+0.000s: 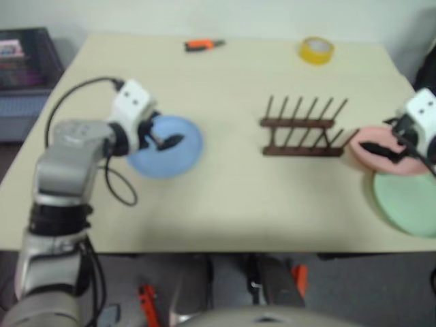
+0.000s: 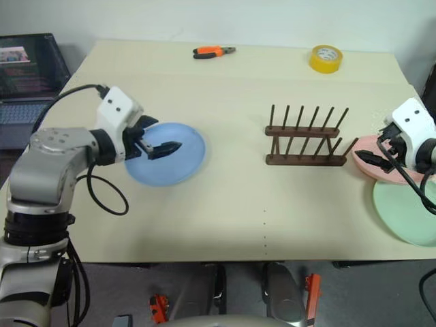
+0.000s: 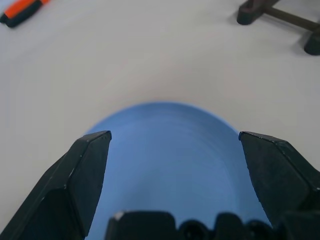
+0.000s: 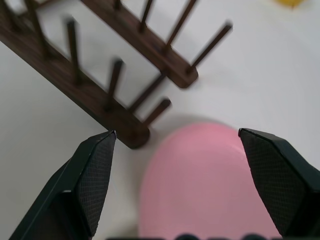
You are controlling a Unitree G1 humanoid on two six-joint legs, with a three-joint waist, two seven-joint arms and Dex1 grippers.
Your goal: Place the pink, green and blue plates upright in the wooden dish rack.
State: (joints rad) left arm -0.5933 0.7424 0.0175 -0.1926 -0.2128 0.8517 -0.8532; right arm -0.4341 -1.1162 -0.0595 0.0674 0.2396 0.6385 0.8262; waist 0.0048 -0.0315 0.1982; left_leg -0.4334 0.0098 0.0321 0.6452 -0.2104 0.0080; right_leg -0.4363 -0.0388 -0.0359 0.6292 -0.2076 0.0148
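Three plates lie flat on worktop (image 2: 225,204), none in rack (image 2: 303,139) yet. Blue plate (image 2: 174,160) sits left-centre of frame; pink plate (image 2: 371,153) just beside rack's right end, overlapping green plate (image 2: 409,211) at lower right. L gripper (image 2: 163,148) hangs released over blue plate, R gripper (image 2: 371,159) released over pink. Neither holds anything. Tip: pinch pink by its rim, tilt on edge w/ care, slot btwn pegs w/o nudging rack.
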